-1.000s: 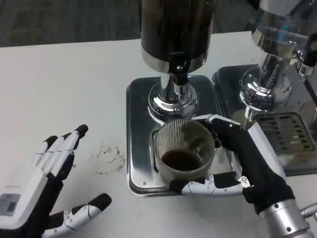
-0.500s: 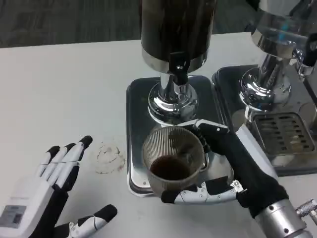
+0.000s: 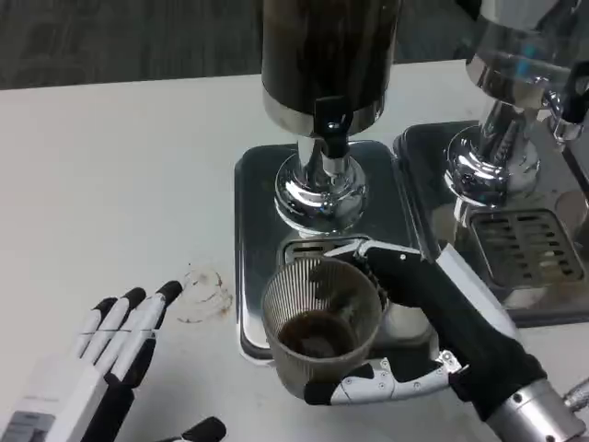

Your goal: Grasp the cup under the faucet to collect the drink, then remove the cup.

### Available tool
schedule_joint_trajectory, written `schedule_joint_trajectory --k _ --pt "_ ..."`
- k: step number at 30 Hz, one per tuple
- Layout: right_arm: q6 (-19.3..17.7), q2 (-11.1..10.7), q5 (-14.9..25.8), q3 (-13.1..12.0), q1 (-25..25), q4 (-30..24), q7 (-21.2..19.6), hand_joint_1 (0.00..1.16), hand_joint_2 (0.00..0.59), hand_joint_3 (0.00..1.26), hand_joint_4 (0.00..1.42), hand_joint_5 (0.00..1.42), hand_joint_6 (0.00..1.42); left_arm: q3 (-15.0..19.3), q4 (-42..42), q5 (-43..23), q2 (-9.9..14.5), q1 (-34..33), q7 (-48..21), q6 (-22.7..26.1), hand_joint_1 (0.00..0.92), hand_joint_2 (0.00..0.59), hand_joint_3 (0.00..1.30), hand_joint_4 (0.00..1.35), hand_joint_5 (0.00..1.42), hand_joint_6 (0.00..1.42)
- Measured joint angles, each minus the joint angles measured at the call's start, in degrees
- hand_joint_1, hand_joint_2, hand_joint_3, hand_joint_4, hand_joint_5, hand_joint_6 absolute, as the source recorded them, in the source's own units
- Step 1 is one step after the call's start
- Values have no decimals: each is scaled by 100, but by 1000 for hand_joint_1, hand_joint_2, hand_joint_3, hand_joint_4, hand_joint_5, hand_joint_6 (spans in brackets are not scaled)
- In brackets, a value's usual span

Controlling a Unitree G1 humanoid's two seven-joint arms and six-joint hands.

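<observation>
The ribbed, translucent grey cup (image 3: pixel 320 329), with dark drink pooled in its bottom, sits in the grip of the right hand (image 3: pixel 433 322). That hand's fingers (image 3: pixel 382 253) wrap the cup's far side, while the thumb crosses its near base, so the cup is pinched between them. The cup stands upright at the near edge of the square steel drip tray (image 3: pixel 258 198), on the robot's side of the black faucet (image 3: pixel 329 124) that hangs from the tall dark drink dispenser (image 3: pixel 327 55). It is no longer beneath the faucet; it overhangs the tray's front rim toward the white worktop (image 3: pixel 120 175).

The filling looks done and the removal step is in hand. I judge the next move calls for carrying the cup level, clear of the tray's rim, and setting it down on the open worktop nearer the robot than the tray, without tipping the liquid or squeezing the thin wall.

The left hand (image 3: pixel 87 378) lies to the left of the tray, low and near the robot, its fingers straight and a little apart, holding nothing. Between it and the tray's left side a faint brown ring stain (image 3: pixel 204 296) marks the worktop. To the right of the tray stands a second chrome dispenser (image 3: pixel 506 101) on its own tray with a slotted grille (image 3: pixel 529 247).
</observation>
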Motion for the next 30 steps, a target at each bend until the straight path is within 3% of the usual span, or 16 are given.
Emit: schedule_joint_trajectory --k 12,30 --pt "130 -70 17 -1 142 -240 76 973 105 669 709 664 713 -69 -190 1 -6 108 -1 155 0 128 0 0 0 0" --pt "241 104 6 -8 228 -358 -12 980 112 672 709 664 713 -124 -188 -40 1 81 -37 157 0 134 0 0 0 0"
